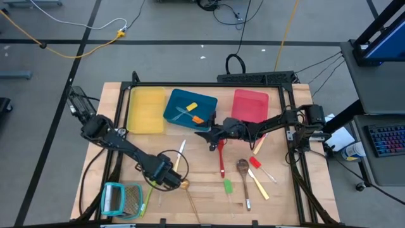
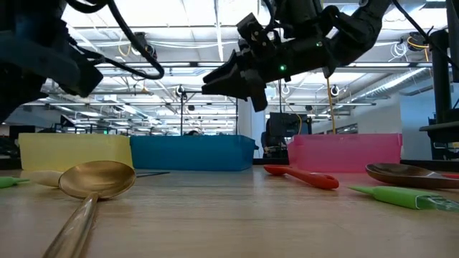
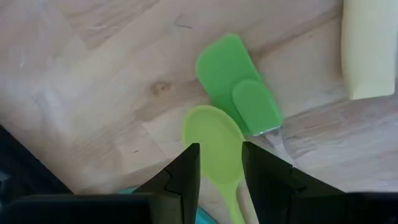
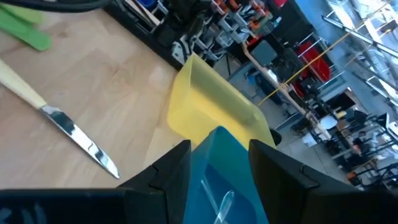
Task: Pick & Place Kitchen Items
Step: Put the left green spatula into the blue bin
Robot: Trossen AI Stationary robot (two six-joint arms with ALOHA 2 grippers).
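Bench [image 1: 202, 190] of pale wood carries three trays along its far edge: yellow tray [image 1: 146, 111], blue tray [image 1: 189, 107] with a few small items inside, red tray [image 1: 250, 105]. Teal-framed grater [image 1: 122, 198] lies at the near left corner.

Left gripper [image 1: 166, 177] is low over the bench beside the grater; fingers [image 3: 186, 177] part open, straddling a light green spoon [image 3: 214, 143] that lies flat, not clamped. Green spatula [image 3: 239, 87] lies just beside that spoon's bowl.

Right gripper [image 1: 205, 135] hangs above the blue tray's near edge, fingers [image 4: 165, 171] part open, nothing between them.

Loose utensils: long red spoon [image 1: 222, 158], brass spoon [image 2: 97, 179], dark wooden spoon [image 1: 243, 168], cream-handled knife [image 4: 56, 118], second green spatula [image 1: 228, 186], all flat on the bench.
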